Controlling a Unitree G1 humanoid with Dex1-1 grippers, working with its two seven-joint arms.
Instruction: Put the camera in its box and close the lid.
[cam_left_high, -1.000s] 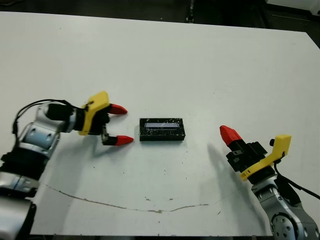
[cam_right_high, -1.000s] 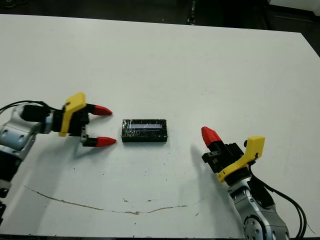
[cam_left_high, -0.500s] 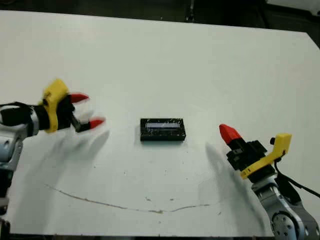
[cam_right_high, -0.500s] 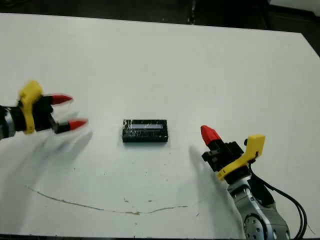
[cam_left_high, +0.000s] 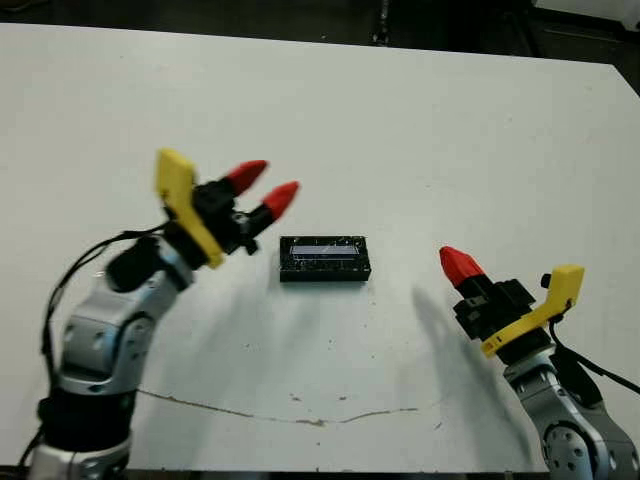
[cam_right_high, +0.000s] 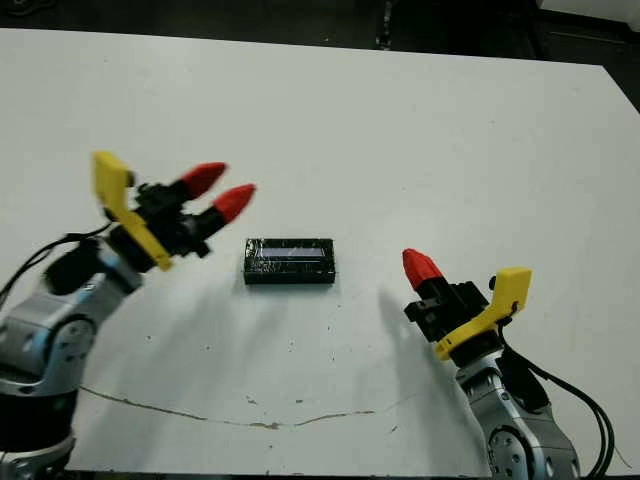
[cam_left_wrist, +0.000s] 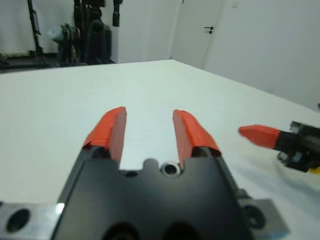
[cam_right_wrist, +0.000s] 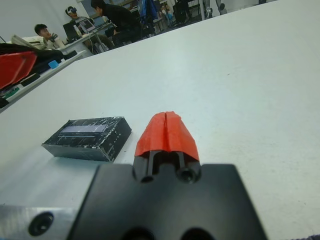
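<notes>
Swung back in from the table's left side, the left gripper (cam_left_high: 264, 187) hovers raised, fingers slightly spread, just left of the lid (cam_left_high: 324, 259). Right gripper (cam_left_high: 456, 265), fingers pressed together, sits right of it, apart.

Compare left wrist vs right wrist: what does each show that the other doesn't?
Left wrist only: the left tool close up, fingers open, and a door in the far wall. Right wrist only: the closed box with its speckled lid on, the right tool shut and empty, and seated people beyond the table. Both: the white table and a red tip of the other arm's tool.
</notes>
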